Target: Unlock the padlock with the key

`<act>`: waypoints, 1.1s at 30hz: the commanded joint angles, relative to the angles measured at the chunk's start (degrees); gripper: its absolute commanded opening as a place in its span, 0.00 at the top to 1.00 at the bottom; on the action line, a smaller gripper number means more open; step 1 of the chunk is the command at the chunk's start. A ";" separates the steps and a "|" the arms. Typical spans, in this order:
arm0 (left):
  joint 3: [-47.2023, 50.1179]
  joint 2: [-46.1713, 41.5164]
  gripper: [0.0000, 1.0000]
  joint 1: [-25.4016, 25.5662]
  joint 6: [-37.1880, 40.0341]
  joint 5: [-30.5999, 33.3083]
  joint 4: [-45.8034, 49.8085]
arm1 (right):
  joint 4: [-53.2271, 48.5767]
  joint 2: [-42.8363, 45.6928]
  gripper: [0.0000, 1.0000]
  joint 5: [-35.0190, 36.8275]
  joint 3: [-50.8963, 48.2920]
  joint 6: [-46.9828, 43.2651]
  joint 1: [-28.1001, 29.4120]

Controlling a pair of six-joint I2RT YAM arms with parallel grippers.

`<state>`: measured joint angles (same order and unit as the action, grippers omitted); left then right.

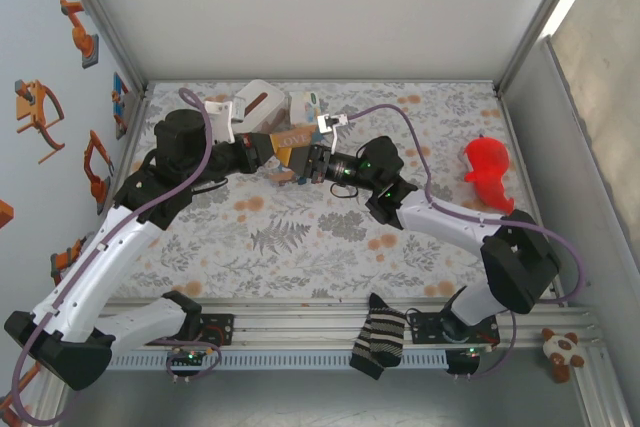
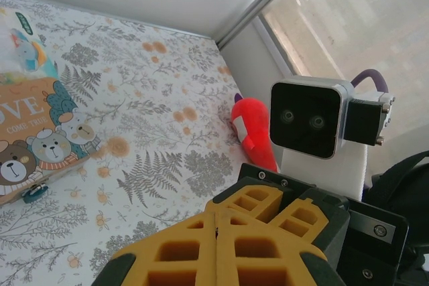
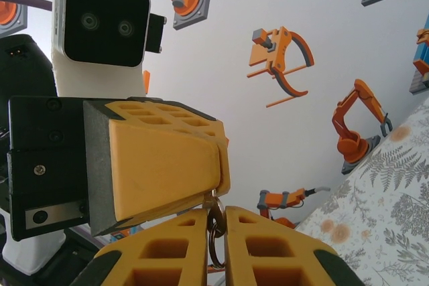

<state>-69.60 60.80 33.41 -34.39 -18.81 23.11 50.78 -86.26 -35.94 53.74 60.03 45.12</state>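
Right wrist view: right hand [image 3: 216, 219] pinched shut on metal ring [image 3: 216, 238]. Left hand [image 3: 220, 172] fingers pressed together just above, tips touching ring, contents unclear. Left wrist view: padlock [image 2: 33, 194], tiny dark lump, on counter [image 2: 174, 98] against edge of LOVE box [image 2: 33, 132], well left of red toy [image 2: 255, 132].

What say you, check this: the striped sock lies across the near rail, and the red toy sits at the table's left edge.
One thing is wrong: the red toy sits at the table's right edge, not the left, as the top view shows. The striped sock does lie across the near rail.
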 commanded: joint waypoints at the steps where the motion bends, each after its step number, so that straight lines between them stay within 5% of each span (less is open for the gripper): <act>1: 0.69 -1.03 1.00 0.43 -0.78 -0.44 -1.54 | 2.00 -0.49 0.89 -0.63 0.58 0.10 -0.04; 10: 1.04 -1.33 0.95 0.43 -0.85 -0.35 -1.50 | 2.04 -0.27 1.00 -0.27 0.67 -0.15 -0.04; 22: -0.44 -5.07 0.39 -0.08 0.63 9.66 4.45 | -2.79 3.49 1.00 3.93 -3.62 -5.07 -1.57; 33: 0.66 -2.91 0.23 -0.98 3.50 15.66 9.36 | -48.81 19.65 1.00 20.27 -2.75 -27.25 -6.84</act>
<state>-69.10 55.44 32.58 -33.19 -5.06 30.33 17.45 -70.08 -22.57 49.04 41.08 40.18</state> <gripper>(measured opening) 0.765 0.048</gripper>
